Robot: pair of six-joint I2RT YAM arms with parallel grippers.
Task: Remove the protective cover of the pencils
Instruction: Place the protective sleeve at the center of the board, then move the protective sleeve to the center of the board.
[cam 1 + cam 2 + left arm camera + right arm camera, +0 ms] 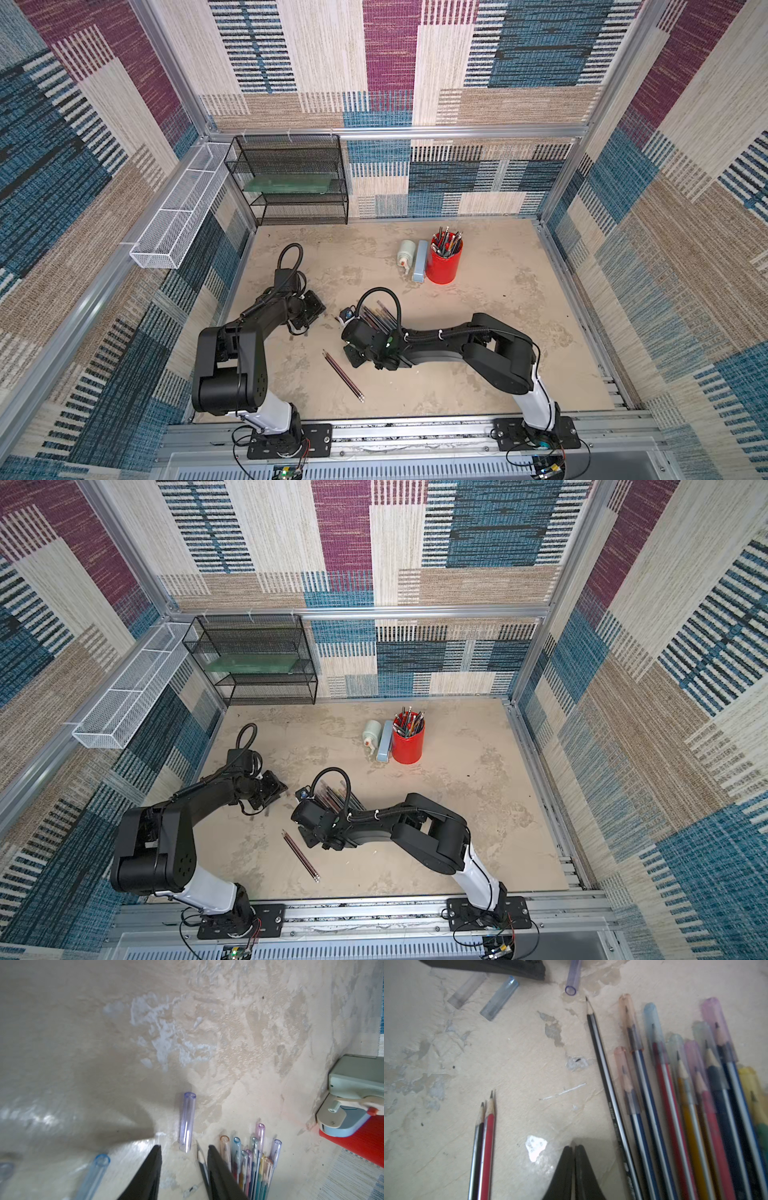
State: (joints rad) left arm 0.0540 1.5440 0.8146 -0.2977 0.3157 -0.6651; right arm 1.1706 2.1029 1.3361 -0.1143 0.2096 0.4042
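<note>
While both arms reach in over the mottled beige table, a black mesh rack and a white mesh basket stand at the far left corner. A red cup full of pens sits toward the back, just beside a pale blue block. The capped pencils lie side by side in a loose fan near the middle of the table, partly under the right arm's wrist in both top views. Each sharpened tip sits inside a tinted translucent sleeve. Just beside that fan lies a bare black pencil, its point uncovered. Well apart from it, nearer the front edge, two bare pencils lie touching along their length. The left gripper has its jaws parted with nothing clamped between them, and the black pencil's tip lies just inside one finger. The right gripper has its jaws pressed together and empty, over bare table between the pair and the fan. Three loose sleeves lie on the table. A purple cap is directly ahead of the left fingertips. A blue cap and a clear cap lie side by side, close to what seems to be a left finger, though that edge is blurred.
</note>
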